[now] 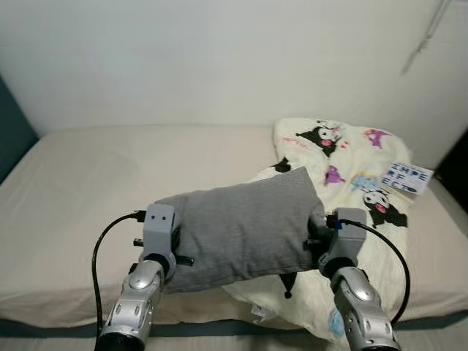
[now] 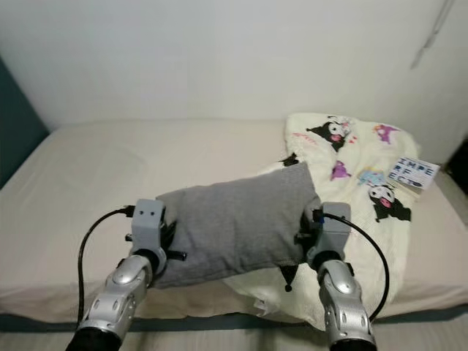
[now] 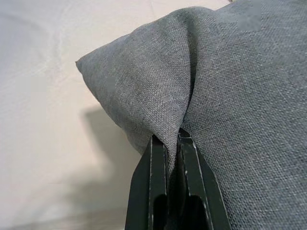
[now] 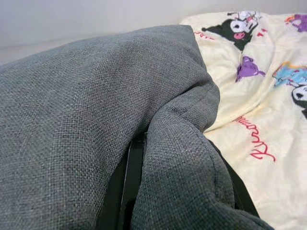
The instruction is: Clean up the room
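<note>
A grey pillow hangs above the front edge of the bed, held at both ends. My left gripper is shut on a pinched fold of the pillow's left end. At the other end, my right gripper is shut on the pillow, whose cloth bulges over the fingers. Under the pillow's right half lies a cream blanket printed with cartoon figures, bunched on the right side of the bed.
The beige mattress stretches bare to the left and back, up to a white wall. A small card with printed letters lies on the blanket at the far right. A dark panel borders the bed's left side.
</note>
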`<state>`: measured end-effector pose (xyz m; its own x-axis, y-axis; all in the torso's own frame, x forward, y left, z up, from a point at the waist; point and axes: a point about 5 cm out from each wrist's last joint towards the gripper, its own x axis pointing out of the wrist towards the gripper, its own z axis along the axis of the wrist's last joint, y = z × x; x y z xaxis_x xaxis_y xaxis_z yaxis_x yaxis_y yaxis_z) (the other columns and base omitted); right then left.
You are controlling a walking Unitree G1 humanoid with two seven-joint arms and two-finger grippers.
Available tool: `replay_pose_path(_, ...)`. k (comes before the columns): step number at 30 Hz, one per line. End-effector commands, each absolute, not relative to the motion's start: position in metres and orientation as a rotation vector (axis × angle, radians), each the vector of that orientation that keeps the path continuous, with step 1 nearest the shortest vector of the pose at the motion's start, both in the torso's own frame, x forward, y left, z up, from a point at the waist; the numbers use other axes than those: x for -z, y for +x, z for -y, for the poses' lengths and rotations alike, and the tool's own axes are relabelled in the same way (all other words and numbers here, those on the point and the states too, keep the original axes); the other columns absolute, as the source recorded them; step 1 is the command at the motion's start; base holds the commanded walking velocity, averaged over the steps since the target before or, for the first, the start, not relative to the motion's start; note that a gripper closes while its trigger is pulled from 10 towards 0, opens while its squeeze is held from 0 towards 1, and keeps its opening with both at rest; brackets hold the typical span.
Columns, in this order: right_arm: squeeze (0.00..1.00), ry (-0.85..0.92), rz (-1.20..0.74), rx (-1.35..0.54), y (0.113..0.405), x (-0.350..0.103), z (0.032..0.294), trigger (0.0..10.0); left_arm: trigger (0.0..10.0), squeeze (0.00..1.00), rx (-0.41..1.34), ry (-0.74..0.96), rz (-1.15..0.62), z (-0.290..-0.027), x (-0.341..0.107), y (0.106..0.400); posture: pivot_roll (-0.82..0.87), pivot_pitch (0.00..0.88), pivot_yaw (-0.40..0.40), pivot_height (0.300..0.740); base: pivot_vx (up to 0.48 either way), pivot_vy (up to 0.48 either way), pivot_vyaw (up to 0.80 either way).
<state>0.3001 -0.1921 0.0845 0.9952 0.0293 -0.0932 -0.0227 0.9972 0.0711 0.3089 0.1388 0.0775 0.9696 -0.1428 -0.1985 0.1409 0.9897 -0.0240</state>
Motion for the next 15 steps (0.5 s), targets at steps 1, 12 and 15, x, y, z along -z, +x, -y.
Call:
replay_pose_path(1, 0.0, 0.075, -0.081, -0.072, 0.3, -0.088, 0.181, 10.0, 10.0, 0.0, 0.133, -0.014, -0.194, -0.141, -0.078, 0.306, 0.01, 0.185, -0.005, 0.733, 0.0, 0.0, 0.0)
replay_pose_path(12, 0.0, 0.065, -0.078, -0.101, 0.305, -0.095, 0.18, 10.0, 10.0, 0.0, 0.057, 0.009, -0.204, -0.153, -0.082, 0.306, 0.03, 0.315, -0.025, 0.733, 0.0, 0.0, 0.0)
replay_pose_path(15, 0.0, 0.051, -0.071, -0.108, 0.31, -0.099, 0.182, 10.0, 10.0, 0.0, 0.052, 0.014, -0.2, -0.154, -0.088, 0.308, 0.04, 0.354, -0.014, 0.733, 0.0, 0.0, 0.0)
